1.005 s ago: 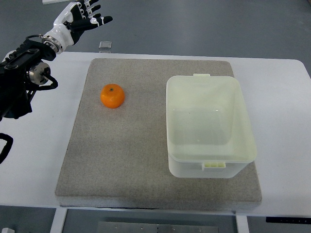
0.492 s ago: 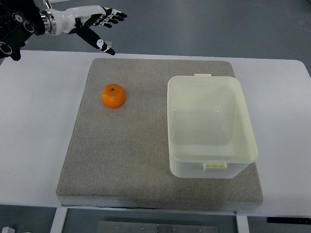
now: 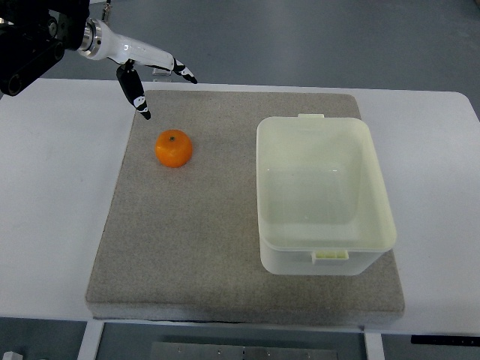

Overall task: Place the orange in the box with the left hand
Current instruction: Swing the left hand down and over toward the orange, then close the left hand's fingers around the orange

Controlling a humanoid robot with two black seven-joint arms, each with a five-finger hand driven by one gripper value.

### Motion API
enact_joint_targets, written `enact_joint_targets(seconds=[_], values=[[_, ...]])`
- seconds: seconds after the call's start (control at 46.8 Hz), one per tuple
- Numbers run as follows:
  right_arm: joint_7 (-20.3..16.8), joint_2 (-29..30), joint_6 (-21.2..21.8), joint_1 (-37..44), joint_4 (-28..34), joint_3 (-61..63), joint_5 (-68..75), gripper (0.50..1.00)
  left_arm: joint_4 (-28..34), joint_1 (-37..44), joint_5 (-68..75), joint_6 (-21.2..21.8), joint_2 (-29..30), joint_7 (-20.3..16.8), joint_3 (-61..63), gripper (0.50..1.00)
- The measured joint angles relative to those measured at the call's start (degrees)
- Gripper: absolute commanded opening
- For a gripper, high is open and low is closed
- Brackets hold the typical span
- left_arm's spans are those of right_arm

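White table, grey mat on top. Orange on mat's far left part, untouched, well left of empty box. Left hand above far-left corner, fingers spread, nothing held (thumb pointing down toward fruit). Grasp, carry, drop all pending.

The orange, round and bright with its small dark stem dimple facing up, sits at my ten o'clock. The pale translucent box stands open and upright at three o'clock, well apart from it.
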Motion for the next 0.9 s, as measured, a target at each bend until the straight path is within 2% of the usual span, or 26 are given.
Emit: enact_joint_targets(seconds=[0.171,0.321,0.898], values=[[-0.01,0.0,0.0,-0.02,0.0,0.02,0.0,0.932,-5.62,0.13,1.02,1.12,1.5,0.02,0.08,0.992],[-0.01,0.0,0.0,-0.01,0.0,0.01,0.0,0.932,-5.94,0.74,1.08,3.33,1.25,0.03,-0.04,0.992],[-0.01,0.0,0.0,-0.02,0.0,-0.01,-0.01,0.932,-9.02,2.01,4.02,3.79,1.35,0.03,3.72,0.992]])
